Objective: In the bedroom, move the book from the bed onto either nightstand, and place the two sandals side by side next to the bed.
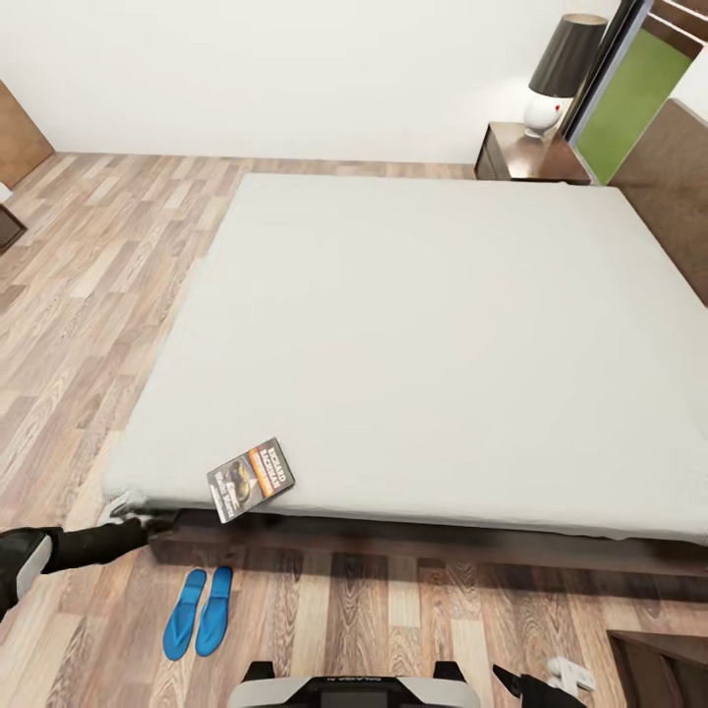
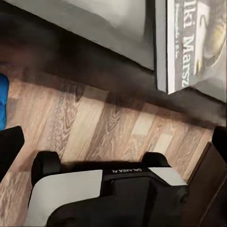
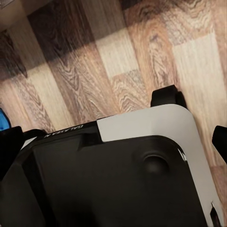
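The book lies flat at the near left corner of the bed's pale mattress, slightly over the edge; the left wrist view shows its cover close by. Both blue sandals lie side by side on the floor just in front of the bed frame. My left gripper hovers at the mattress corner, left of and just below the book. It is open and holds nothing. My right gripper hangs open and empty low at the right. A nightstand stands at the far side of the bed.
A lamp with a black shade stands on the far nightstand. The dark headboard runs along the right. A dark wooden cabinet corner sits at the near right. My own base is close to the bed. Plank floor stretches to the left.
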### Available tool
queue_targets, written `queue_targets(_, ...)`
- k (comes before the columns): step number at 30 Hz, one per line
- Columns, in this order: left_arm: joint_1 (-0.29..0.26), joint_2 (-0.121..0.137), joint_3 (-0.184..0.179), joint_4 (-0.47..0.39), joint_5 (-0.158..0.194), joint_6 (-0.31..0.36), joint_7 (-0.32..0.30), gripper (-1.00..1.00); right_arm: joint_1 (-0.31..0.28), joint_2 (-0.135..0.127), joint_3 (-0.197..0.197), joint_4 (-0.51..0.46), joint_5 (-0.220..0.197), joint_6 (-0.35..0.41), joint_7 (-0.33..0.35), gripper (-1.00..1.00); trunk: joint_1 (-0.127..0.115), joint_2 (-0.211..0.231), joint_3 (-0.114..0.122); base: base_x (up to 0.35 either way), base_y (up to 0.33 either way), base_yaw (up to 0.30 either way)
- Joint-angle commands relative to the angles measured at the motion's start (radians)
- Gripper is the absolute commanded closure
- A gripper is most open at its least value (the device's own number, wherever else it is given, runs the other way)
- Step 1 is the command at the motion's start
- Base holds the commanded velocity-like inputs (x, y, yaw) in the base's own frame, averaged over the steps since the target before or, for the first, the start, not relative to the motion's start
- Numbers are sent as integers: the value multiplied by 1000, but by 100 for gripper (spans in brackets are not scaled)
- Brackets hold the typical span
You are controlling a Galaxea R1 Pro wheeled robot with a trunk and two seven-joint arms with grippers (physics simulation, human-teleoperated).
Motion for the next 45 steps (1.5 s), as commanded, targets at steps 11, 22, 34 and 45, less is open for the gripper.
queue_targets(11,94,-78,1,305,-92,-459,-74,-100,-1,0,-8,2,8,-4,4,-100,-42,77,34,0,0,0)
queue_targets(22,161,-123,5,314,-21,-588,-44,-100,-1,0,-8,-4,5,-3,46,-100,-84,154,69,0,0,0)
queue_targets(34,166,-127,5,313,-17,-598,-39,-100,-1,-51,-8,-4,10,-2,475,-100,-100,182,81,0,0,0)
queue_targets(45,166,-128,5,314,-15,-598,-39,-100,-1,-74,-8,-1,8,-1,507,-100,-100,182,81,0,0,0)
